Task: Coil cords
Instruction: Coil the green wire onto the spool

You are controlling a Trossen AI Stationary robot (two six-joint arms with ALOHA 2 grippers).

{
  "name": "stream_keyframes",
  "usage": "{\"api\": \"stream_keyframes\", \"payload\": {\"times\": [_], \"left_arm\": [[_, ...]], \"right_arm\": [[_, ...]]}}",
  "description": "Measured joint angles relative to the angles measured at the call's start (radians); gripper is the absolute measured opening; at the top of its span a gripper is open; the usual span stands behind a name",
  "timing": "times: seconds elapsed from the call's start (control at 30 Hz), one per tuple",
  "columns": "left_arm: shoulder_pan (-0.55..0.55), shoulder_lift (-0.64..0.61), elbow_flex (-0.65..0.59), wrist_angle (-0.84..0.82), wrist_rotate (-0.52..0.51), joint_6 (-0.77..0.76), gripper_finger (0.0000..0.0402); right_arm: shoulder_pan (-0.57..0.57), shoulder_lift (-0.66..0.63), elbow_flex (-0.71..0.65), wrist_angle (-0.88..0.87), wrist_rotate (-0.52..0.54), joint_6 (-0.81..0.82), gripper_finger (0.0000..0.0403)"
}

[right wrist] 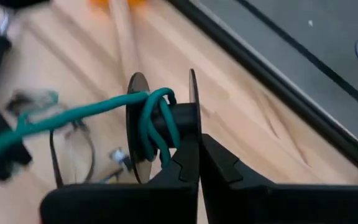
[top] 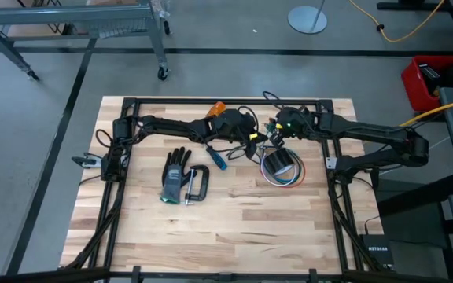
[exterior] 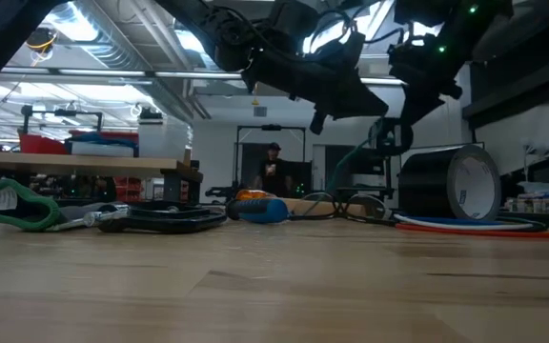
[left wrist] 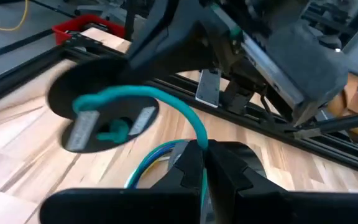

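The teal-green cord (right wrist: pixel 73 115) is partly wound on the hub of a small black spool (right wrist: pixel 166 121) held above the table. My right gripper (right wrist: pixel 199 155) is shut on the spool. My left gripper (left wrist: pixel 202 152) is shut on the cord a short way from the spool (left wrist: pixel 101 118). Both meet above the table's far middle, the left (top: pixel 252 137) beside the right (top: pixel 277 132). Red, white and blue wires (top: pixel 283 179) lie looped around a black tape roll (top: pixel 278 163). Thin black cord loops (exterior: pixel 346 205) rest on the table. My left gripper pinches the teal-green cord (left wrist: pixel 199 138) between its two fingertips, fingers nearly level and across the cord. From the pinch the cord arcs over in a slack bow to the spool. My right gripper pinches the rim of one spool flange (right wrist: pixel 192 134) between its fingers, slanting down from the table's right. The spool is lifted clear, its flanges on edge, with a few turns of cord on the hub (right wrist: pixel 155 127).
A blue-handled screwdriver (top: pixel 217 157) lies near the left gripper. A dark glove (top: pixel 174 174) and a C-clamp (top: pixel 197 185) lie at the middle left. An orange object (top: pixel 219 105) sits by the far frame rail. The near half of the table holds nothing.
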Motion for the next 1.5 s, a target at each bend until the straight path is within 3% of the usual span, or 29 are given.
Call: {"api": "stream_keyframes", "payload": {"times": [0.33,0.7,0.9,1.17,1.5], "left_arm": [[-0.018,-0.002,0.001,0.019,-0.003,-0.003,0.0],[-0.018,-0.004,0.003,0.023,-0.032,0.018,0.0],[-0.031,-0.004,0.003,0.043,-0.106,0.221,0.0006],[-0.066,-0.002,0.002,0.079,-0.323,0.532,0.0008],[-0.094,0.0,0.001,0.144,-0.346,0.664,0.0015]], "right_arm": [[0.0,0.0,0.0,0.238,-0.037,0.005,0.0001],[0.0,-0.018,-0.002,0.35,-0.049,0.006,0.0001],[-0.001,-0.058,-0.002,0.365,-0.078,0.009,0.0001],[-0.002,-0.129,-0.002,0.351,-0.187,0.01,0.0001],[-0.002,-0.251,-0.001,0.252,-0.343,0.032,0.0001]]}}
